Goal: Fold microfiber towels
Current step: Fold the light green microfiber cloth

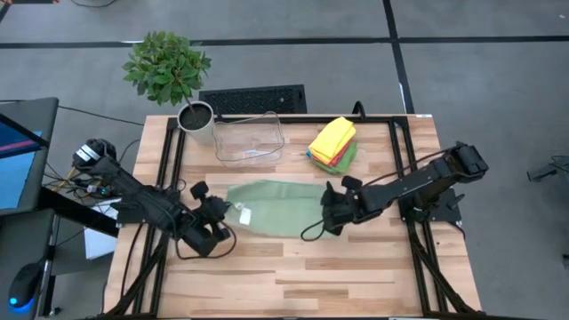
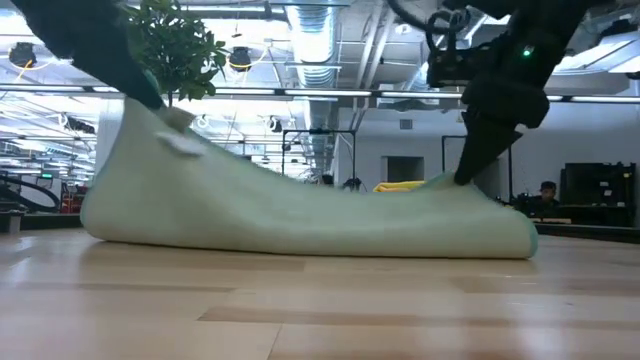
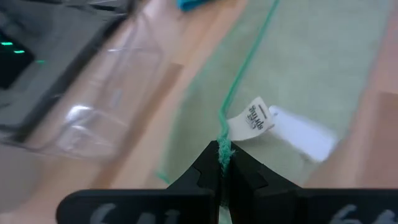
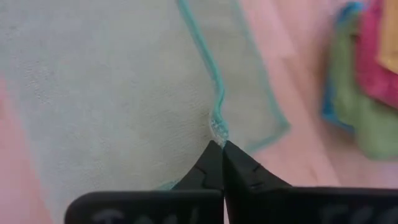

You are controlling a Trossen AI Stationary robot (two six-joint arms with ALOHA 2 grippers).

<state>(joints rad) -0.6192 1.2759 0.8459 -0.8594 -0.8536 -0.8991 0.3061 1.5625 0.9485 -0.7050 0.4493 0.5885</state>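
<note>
The sage towel (image 1: 276, 207) lies spread at the middle of the table (image 1: 356, 276), between the two arms, with a white tag (image 3: 255, 118) near its left edge.

Risk: each grip takes only the thin stitched hem. If either arm lifts or pulls faster than the other, the hem is likely to slip out and the fold will land skewed. A raised edge could also drag toward the clear bin (image 1: 249, 138) or the stack of towels (image 1: 333, 142) behind.

Left gripper (image 3: 222, 163): fingers pressed together, pinching the towel's hem just beside the tag; this edge is raised off the table.

Right gripper (image 4: 221, 149): fingers pressed together on the hem at the opposite edge, raised off the table, lower than the left.
</note>
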